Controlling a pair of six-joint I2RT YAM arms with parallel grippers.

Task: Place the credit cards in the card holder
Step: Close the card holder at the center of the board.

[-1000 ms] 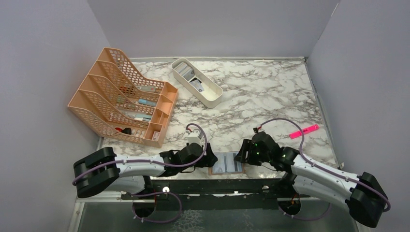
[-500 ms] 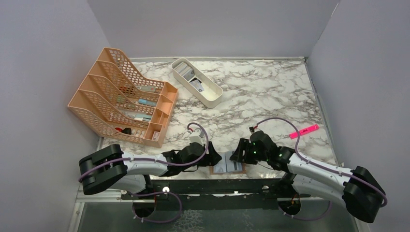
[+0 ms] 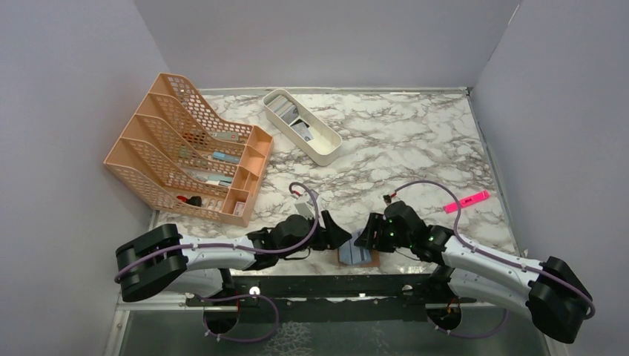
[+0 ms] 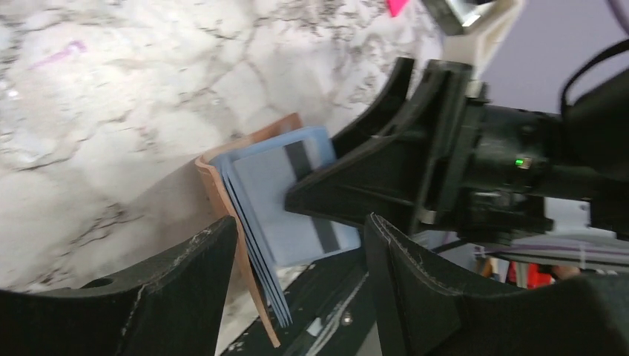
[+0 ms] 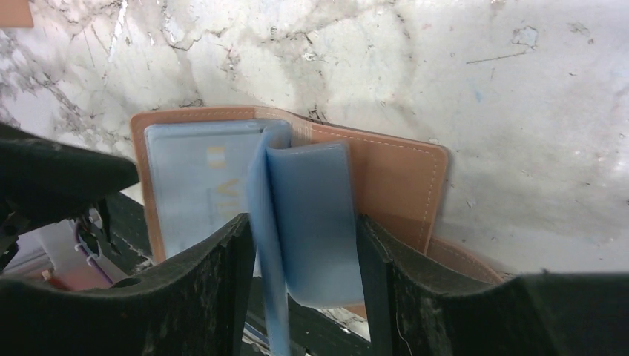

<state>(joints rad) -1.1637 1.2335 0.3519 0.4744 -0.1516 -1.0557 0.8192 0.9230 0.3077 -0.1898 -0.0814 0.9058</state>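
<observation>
The tan-brown leather folding card holder (image 5: 386,174) lies opened at the near edge of the white, grey-veined marble tabletop (image 3: 400,141), between the two arms. Its light blue see-through leaves are fanned up from the spine. A pale blue credit card (image 5: 193,178) with faint lettering lies flat on its left page, and the left wrist view shows a dark stripe across a card there.

The right hand (image 5: 303,222) hangs over the holder with its jaws well apart. One curled blue leaf (image 5: 311,200) stands between them and reaches both fingers; whether it is pinched I cannot tell. The left hand (image 4: 300,221) is just beside the holder, its jaws spread wide and closed on nothing.

Well apart, at the far side, stands a white oblong plastic tray (image 3: 326,152) with grey flat pieces in it. An orange mesh file rack (image 3: 189,152) is at far left, and a pink highlighter pen (image 3: 467,201) lies to the right
</observation>
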